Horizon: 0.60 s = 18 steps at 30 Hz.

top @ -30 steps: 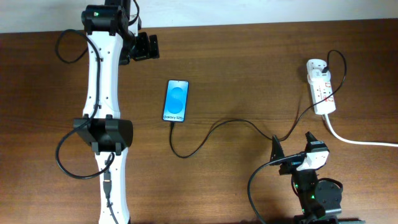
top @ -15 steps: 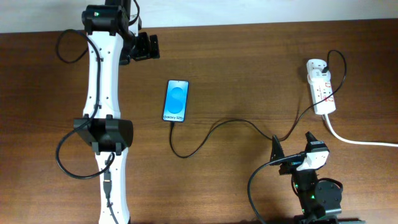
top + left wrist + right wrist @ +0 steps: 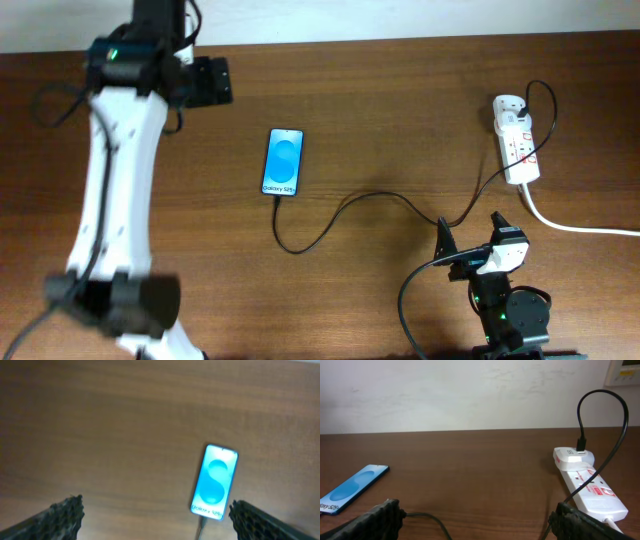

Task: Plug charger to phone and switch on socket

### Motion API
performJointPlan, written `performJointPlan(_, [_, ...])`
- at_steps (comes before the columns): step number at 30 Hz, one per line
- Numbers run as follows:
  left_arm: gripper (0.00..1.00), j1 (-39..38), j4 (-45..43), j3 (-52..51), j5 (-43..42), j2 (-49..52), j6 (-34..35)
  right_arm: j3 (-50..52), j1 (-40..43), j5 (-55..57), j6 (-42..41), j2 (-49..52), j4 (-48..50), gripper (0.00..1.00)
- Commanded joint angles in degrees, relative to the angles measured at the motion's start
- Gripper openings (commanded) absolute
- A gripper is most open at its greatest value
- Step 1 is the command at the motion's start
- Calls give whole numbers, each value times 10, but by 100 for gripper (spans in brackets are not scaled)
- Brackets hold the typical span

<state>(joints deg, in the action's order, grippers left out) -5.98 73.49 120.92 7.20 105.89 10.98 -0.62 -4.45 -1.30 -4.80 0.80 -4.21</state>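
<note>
the left jaws stand wide apart with nothing between them, hanging over bare worktop (image 3: 400, 100) near the far edge, and the one phone (image 3: 284, 161) lies flat just to the right of them, blue screen up. the right jaws are likewise spread and empty, low at the near right. between the two arms runs one charger (image 3: 350, 205): its tip meets the phone's lower end, though whether it is fully seated cannot be told, and its other end loops up into the plug head on the single socket (image 3: 517, 140) at far right. one thick white cable (image 3: 570, 225) leaves the socket rightward.
</note>
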Motion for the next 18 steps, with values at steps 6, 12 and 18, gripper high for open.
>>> performJointPlan(6, [99,1,-178,-323,76,-259,-17,3,-5,3,-6,-5,-3,98])
performJointPlan(12, [99,1,-323,-512,59,-386,-61,3,-5,3,-6,-5,-3,98])
performJointPlan(18, [99,1,-554,-754,-6,-553,-154,3,-5,3,-6,-5,-3,98])
